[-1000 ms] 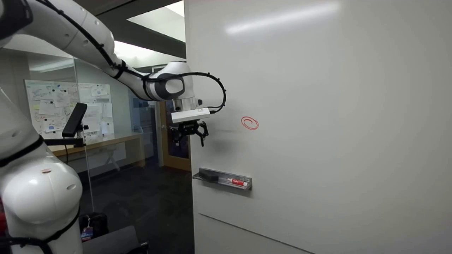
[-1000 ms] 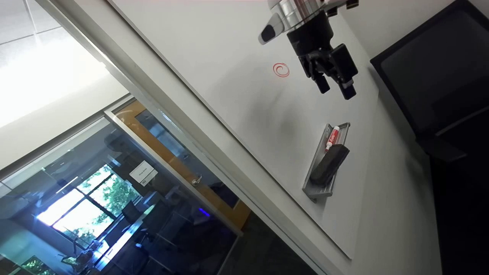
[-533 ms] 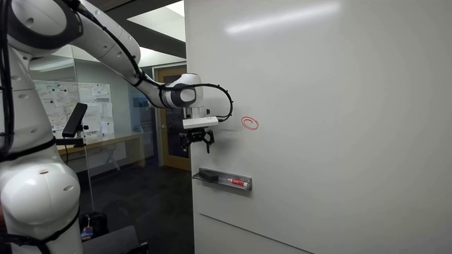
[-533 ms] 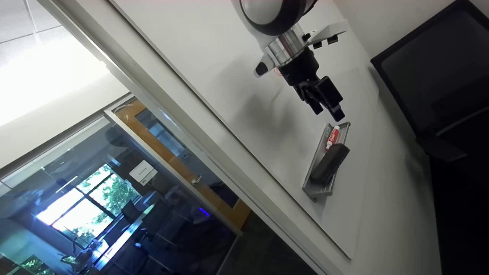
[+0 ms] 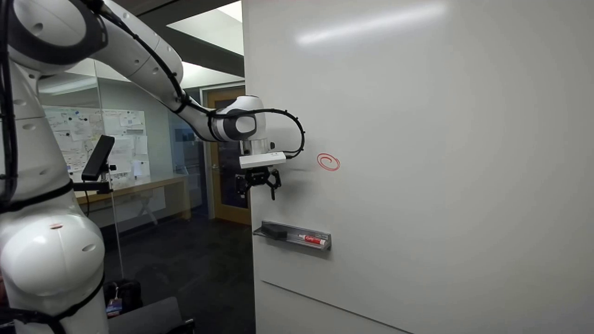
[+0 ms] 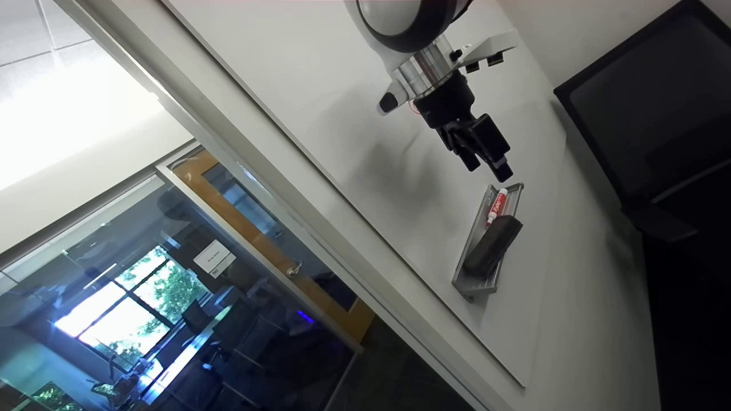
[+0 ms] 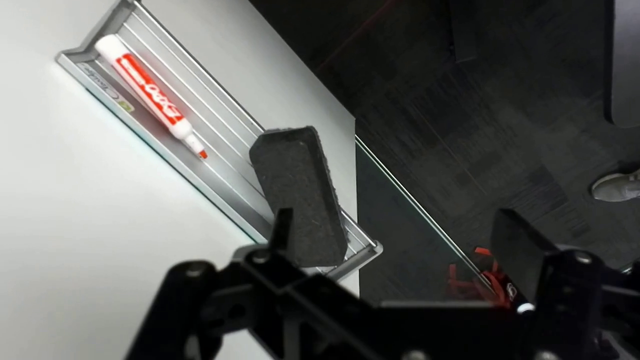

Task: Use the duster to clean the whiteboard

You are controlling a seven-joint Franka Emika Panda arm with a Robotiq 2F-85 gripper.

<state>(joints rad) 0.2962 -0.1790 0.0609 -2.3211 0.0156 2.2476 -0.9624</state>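
Observation:
The duster [image 5: 274,231], a dark rectangular block, lies on the grey ledge of the whiteboard [image 5: 417,195]. It also shows in an exterior view [image 6: 492,245] and in the wrist view [image 7: 300,185], lying at an angle across the ledge and slightly over its front edge. A red spiral mark [image 5: 328,162] is on the whiteboard; the arm mostly hides it in an exterior view [image 6: 415,107]. My gripper [image 5: 258,190] is open and empty, pointing down above the ledge, apart from the duster. In the wrist view [image 7: 395,220] one finger overlaps the duster's near end and the other is over floor.
A red and white marker [image 7: 152,95] lies on the ledge [image 7: 220,192] beside the duster. The whiteboard's side edge and a glass wall are close to the ledge's end. A dark screen-like panel [image 6: 651,114] stands off to one side. A shoe [image 7: 617,187] shows on the floor.
My gripper has moved down and closer to the ledge, mostly in the earlier half second; since then it is almost still. The duster and marker have not moved.

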